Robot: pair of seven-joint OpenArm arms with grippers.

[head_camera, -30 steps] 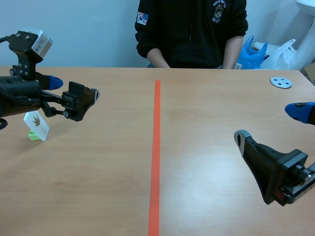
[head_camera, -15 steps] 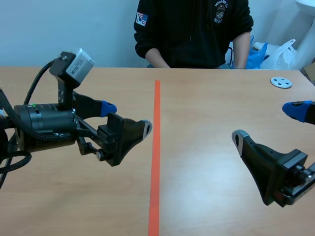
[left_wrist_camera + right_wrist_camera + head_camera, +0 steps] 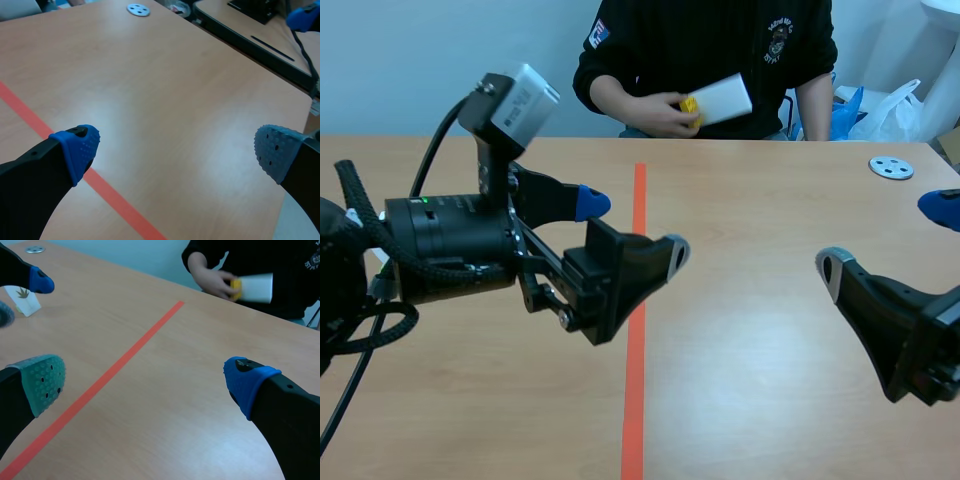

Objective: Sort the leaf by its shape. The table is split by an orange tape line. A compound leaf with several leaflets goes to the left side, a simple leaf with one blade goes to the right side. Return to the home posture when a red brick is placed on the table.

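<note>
Two black arms hang over the table (image 3: 760,190), which an orange tape line (image 3: 636,330) splits down the middle. The left end effector (image 3: 632,228) sits above the line with its fingers spread wide and nothing between them. The right end effector (image 3: 886,238) hovers over the right half, its fingers likewise apart and holding nothing.

One leaf card (image 3: 22,297), white and printed with a several-leaflet leaf, stands on the left side of the line on a small green base. In the right wrist view it appears just past the left arm's blue fingertip, with its long axis rising from the table and the leaflets fanning upward. In the scene view the left arm hides it.

Across the table, a person's hand (image 3: 660,112) holds a second card (image 3: 722,98) above the far edge. Its long axis lies nearly level, with the yellow base end in the fingers, and its printed face cannot be made out. A metal disc (image 3: 891,167) lies at the far right.
</note>
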